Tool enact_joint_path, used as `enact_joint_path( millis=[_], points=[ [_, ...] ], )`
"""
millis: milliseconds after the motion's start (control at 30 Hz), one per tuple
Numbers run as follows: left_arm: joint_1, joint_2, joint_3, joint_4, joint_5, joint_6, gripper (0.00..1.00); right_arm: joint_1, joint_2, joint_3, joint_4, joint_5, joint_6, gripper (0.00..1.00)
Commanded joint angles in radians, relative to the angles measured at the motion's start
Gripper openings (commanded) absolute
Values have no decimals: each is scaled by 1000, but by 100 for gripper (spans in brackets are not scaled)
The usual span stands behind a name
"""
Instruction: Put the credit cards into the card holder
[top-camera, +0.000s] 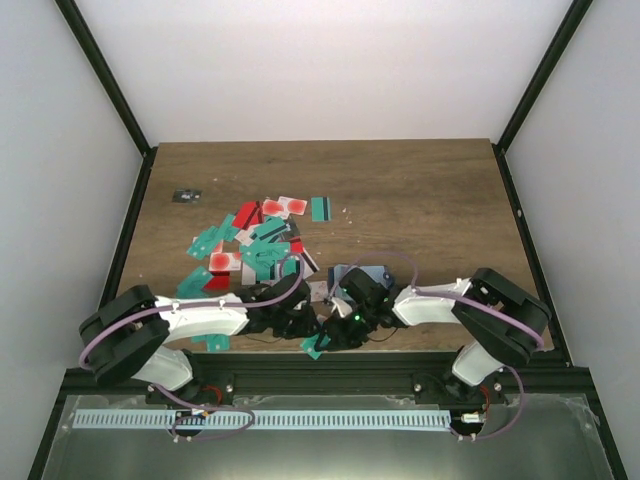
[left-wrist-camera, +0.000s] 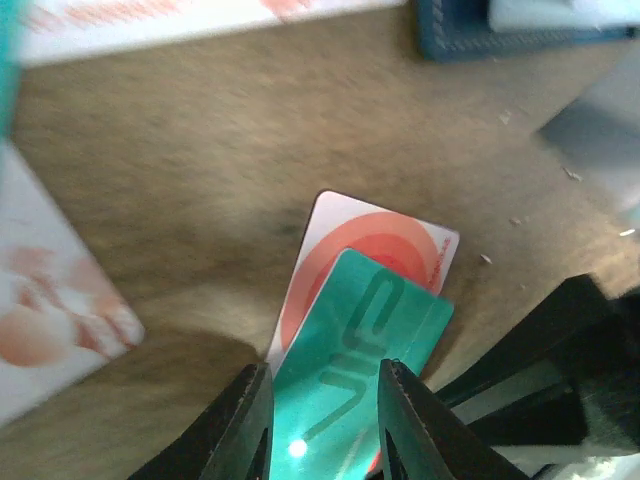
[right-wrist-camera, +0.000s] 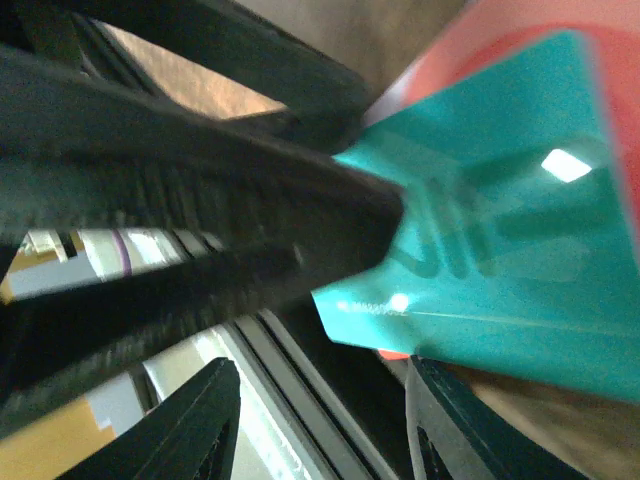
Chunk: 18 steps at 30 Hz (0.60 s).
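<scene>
Early days, we reckon: most cards (top-camera: 250, 240) sit heaped left of the holder (top-camera: 362, 274). Beside it our left gripper (left-wrist-camera: 322, 375) hovers over a teal card (left-wrist-camera: 360, 335); the right gripper (right-wrist-camera: 320, 385) gapes empty.

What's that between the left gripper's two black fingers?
A teal card, overlapping a white card with a red circle, fills the gap between the left gripper's fingers in the left wrist view. Whether it is pinched is unclear.

Tally on the bench (top-camera: 430, 200)
Well over a dozen credit cards (top-camera: 255, 240), too overlapped for an exact count; one card holder (top-camera: 362, 275); one small dark object (top-camera: 186, 195) far left.
</scene>
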Motion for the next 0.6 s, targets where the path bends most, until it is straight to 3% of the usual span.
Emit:
enact_joint_path(
  millis=[0,233,567],
  points=[
    [-104,10,-19,31,46,-84,32,60,19,-50,-42,68,37,48],
    [-185,16,-19,48,-10,-154,31,65,-47,-88,-79,141,52,49],
    [-175,-121,43,-78,-94,-157,35,65,-242,-102,-207,200,81,50]
  ],
)
